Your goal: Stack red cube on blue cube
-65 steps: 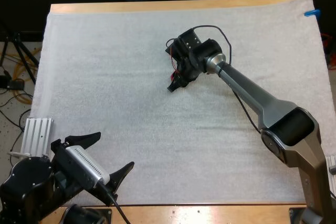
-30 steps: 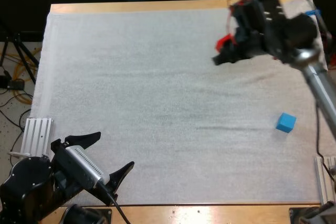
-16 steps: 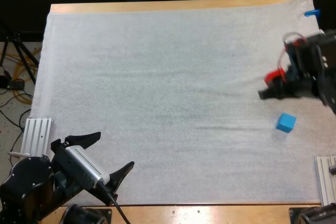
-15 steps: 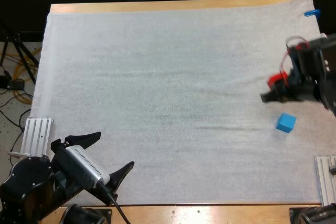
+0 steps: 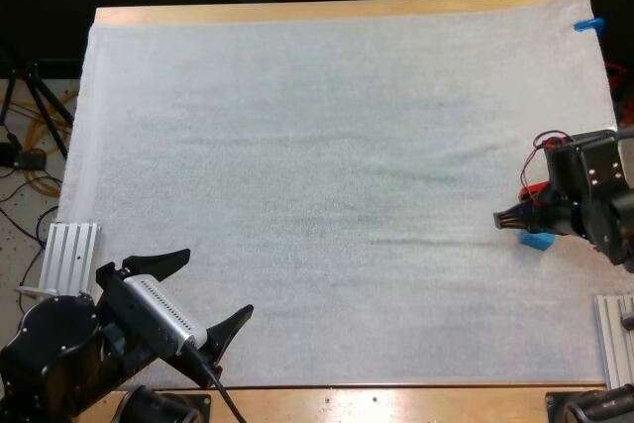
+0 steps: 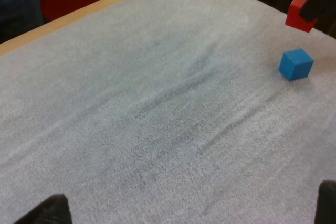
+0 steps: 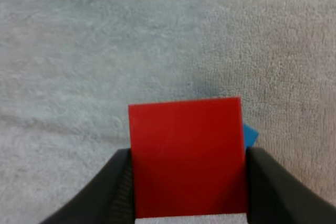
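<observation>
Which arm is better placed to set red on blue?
Right. The right gripper holds the red cube just above the blue cube; the left gripper is open, far across the mat.

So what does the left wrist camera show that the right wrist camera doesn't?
Left wrist view: the whole blue cube sitting on the white mat, the red cube hanging above it with a gap, and the table's wooden edge. Right wrist view: the right gripper pressing the red cube from both sides, the blue cube mostly hidden beneath. Both: the two cubes and the mat.
</observation>
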Controlling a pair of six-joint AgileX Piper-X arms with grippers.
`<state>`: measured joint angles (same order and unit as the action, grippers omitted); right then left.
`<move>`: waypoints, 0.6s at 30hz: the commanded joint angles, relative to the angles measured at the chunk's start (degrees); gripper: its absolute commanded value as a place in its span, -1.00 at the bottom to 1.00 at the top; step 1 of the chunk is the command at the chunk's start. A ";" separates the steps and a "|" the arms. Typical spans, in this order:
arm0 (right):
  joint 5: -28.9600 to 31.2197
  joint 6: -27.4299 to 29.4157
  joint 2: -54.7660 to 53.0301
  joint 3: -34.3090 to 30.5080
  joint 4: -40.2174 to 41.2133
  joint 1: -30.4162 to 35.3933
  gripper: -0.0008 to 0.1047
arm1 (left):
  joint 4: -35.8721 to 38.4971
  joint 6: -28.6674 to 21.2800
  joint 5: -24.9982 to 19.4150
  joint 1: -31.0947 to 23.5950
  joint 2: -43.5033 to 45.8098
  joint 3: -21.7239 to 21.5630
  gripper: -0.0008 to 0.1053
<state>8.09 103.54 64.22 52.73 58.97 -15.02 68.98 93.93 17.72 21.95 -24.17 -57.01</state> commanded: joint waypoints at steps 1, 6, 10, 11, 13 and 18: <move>0.98 -1.37 -0.23 -1.07 -1.50 0.20 -0.81 | -0.25 0.08 0.04 0.15 -0.02 -0.03 0.65; 1.99 -4.34 -0.23 -4.42 -3.77 0.20 -0.81 | -0.25 0.08 0.04 0.15 -0.02 -0.03 0.65; 2.34 -7.98 -0.23 -6.75 -6.06 0.20 -0.81 | -0.25 0.08 0.04 0.15 -0.02 -0.03 0.65; 2.34 -8.48 -0.23 -6.95 -6.20 0.20 -0.81 | -0.25 0.08 0.04 0.15 -0.02 -0.03 0.65; 3.41 -9.80 -0.23 -8.19 -7.36 0.31 -0.81 | -0.25 0.08 0.04 0.15 -0.02 -0.03 0.65; 4.10 -12.59 -0.23 -9.39 -8.95 3.19 -0.81 | -0.25 0.08 0.04 0.15 -0.02 -0.03 0.65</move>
<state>11.78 91.53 64.22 43.27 50.68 -12.09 68.98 93.93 17.72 21.95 -24.17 -57.01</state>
